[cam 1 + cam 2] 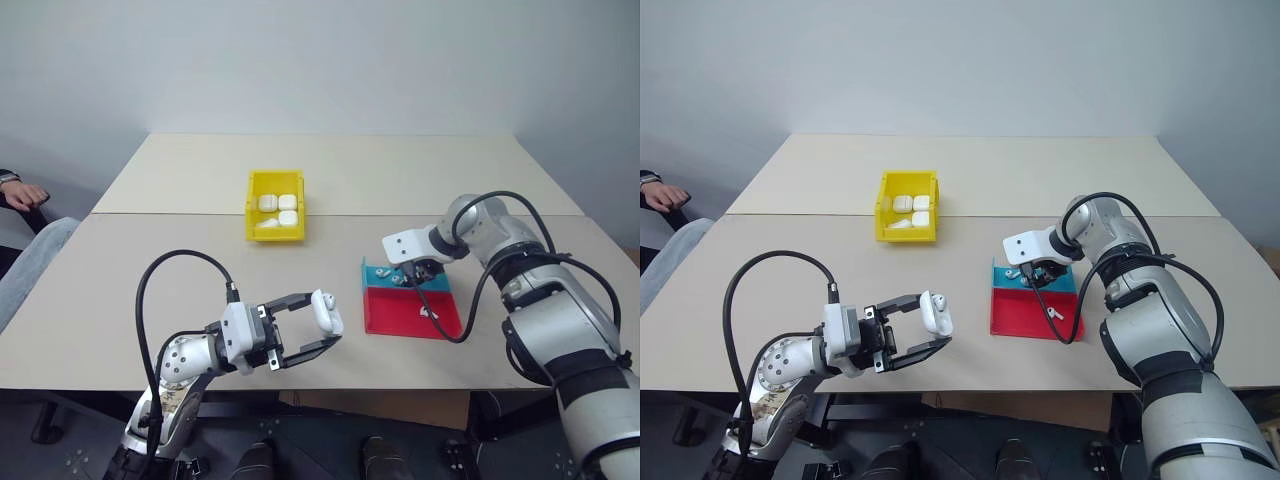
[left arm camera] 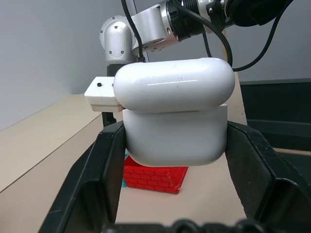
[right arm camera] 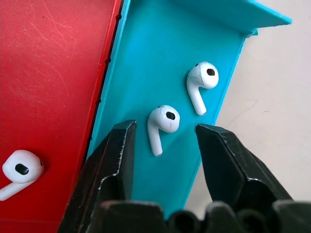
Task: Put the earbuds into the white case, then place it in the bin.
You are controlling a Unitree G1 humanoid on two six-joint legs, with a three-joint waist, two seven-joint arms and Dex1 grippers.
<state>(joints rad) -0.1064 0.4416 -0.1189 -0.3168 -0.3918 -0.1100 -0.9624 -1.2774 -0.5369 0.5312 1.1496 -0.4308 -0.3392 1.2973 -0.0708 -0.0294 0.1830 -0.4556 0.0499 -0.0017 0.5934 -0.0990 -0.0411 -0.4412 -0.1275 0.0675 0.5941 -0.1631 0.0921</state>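
Left gripper [image 1: 322, 335] pinches the white case [image 1: 325, 311] upright, lid raised, off the bench's near edge. Right gripper [image 3: 165, 141], jaws spread, straddles one of two earbuds [image 3: 162, 121] in the teal tray [image 3: 160, 43] (a third lies in the red tray [image 3: 53, 63]). Best to descend square, close on the stem; bin [image 1: 274, 205] waits mid-bench.

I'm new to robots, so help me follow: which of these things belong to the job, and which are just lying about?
Job:
- white case, held in left gripper
- earbuds in teal tray, under right gripper
- yellow bin

Lying about:
- red tray
- other cases in the bin
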